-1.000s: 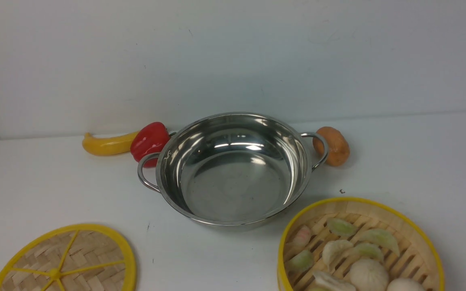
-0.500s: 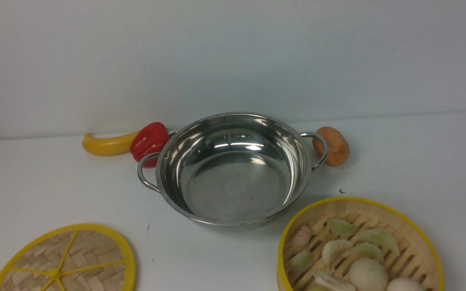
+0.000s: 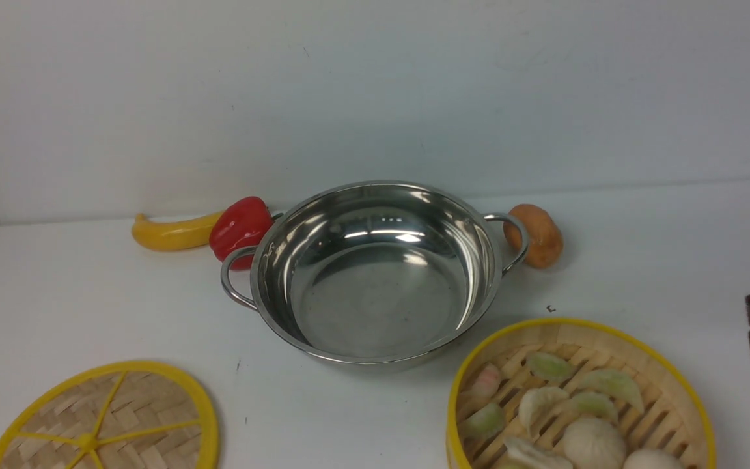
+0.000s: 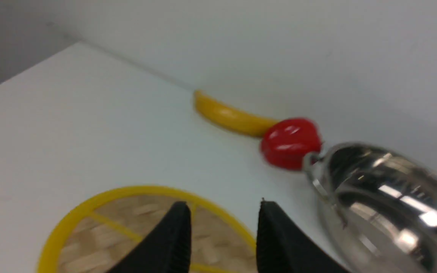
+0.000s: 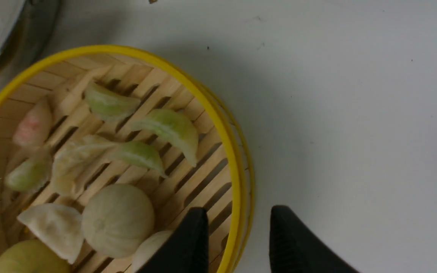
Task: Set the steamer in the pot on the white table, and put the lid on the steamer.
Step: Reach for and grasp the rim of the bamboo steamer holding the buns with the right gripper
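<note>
Front view: the white table (image 3: pixel 56 293), plain with small dark specks, lies under everything; on it the pot (image 3: pixel 375 286), wide shiny steel with two wire loop handles, stands empty; the steamer (image 3: pixel 580 322), a yellow-rimmed bamboo basket of pale dumplings and buns, sits on the table just beside the pot, not in it; the lid (image 3: pixel 140 404), a flat woven disc with yellow spokes, lies on the table well apart from the steamer; behind the pot lie a yellow banana (image 3: pixel 170 234) and a red pepper (image 3: pixel 239 229) close together, and a brown potato (image 3: pixel 540 234) beside the other handle.

Right wrist view: the right gripper (image 5: pixel 239 209) hangs over the steamer's edge with jaws parted and gripping nothing; one black finger is over the slatted floor, the other is outside over the table, and the yellow rim is between them.

Left wrist view: the left gripper (image 4: pixel 223 204) hovers over the lid, jaws parted and empty; the pot lies beyond it, toward the other arm.

Since a second ago, a black corner has left the front view's lower left and a black part of the right gripper has entered at the right edge; pot, steamer and lid are unmoved.
</note>
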Controlling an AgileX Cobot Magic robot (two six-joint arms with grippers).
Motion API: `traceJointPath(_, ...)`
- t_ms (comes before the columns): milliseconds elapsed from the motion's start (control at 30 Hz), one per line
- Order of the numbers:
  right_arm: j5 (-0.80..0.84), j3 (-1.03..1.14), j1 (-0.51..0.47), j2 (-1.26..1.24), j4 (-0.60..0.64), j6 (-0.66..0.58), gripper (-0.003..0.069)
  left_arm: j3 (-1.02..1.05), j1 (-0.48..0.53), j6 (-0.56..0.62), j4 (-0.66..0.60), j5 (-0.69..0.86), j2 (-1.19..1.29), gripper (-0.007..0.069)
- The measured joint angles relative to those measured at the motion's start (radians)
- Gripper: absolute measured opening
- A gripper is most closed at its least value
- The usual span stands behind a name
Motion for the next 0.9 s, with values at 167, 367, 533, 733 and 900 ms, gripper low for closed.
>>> traceJointPath(167,-0.009,-0.057,0.000,0.177,0.002,-0.079,0.0243,-0.256,0.000,0.354,-0.142,0.379,0.342,0.0241)
traceJointPath(367,-0.046,-0.058,0.000,0.246,0.002,-0.117,0.0243,-0.405,0.000,0.633,-0.279,0.531,0.680,0.0241)
traceJointPath(533,-0.071,-0.058,0.012,0.272,0.034,-0.172,0.0243,-0.416,0.000,0.699,-0.289,0.519,0.824,0.0241)
traceJointPath(733,-0.088,-0.060,0.083,0.318,0.035,-0.217,0.0243,-0.421,0.000,0.706,-0.263,0.495,0.858,0.0241)
traceJointPath(900,-0.111,-0.060,0.100,0.382,-0.041,-0.178,0.0243,-0.421,0.000,0.712,-0.223,0.495,0.859,0.0241)
